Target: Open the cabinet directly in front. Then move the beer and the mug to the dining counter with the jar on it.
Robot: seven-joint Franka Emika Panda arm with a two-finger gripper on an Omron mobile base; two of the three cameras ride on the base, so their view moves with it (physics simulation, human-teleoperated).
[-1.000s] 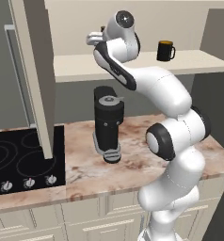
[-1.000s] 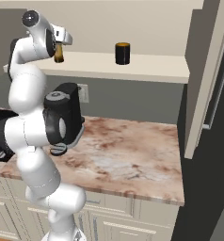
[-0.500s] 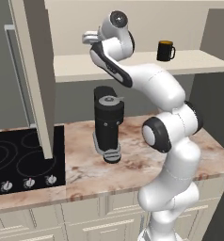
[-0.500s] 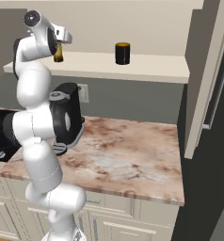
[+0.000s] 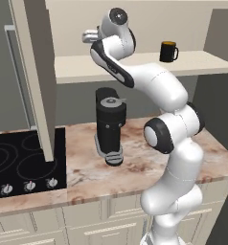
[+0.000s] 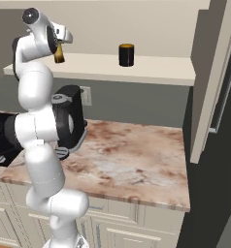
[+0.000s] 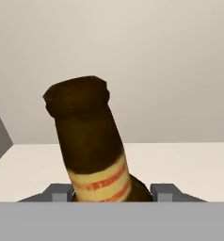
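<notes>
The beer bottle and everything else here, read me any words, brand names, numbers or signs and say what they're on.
Nothing legible anywhere.
Beer: the yellowish label bears orange-red bands, no readable letters.
Mug: plain dark, no print.
Coffee machine: no readable marking.
Cooktop knobs: any marks too small to read.

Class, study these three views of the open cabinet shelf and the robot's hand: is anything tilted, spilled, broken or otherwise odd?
One thing: in the hand view the beer leans to one side between the gripper fingertips instead of standing straight, though the camera itself may be rolled. The mug stands upright on the cabinet shelf. Nothing looks spilled or broken.
</notes>
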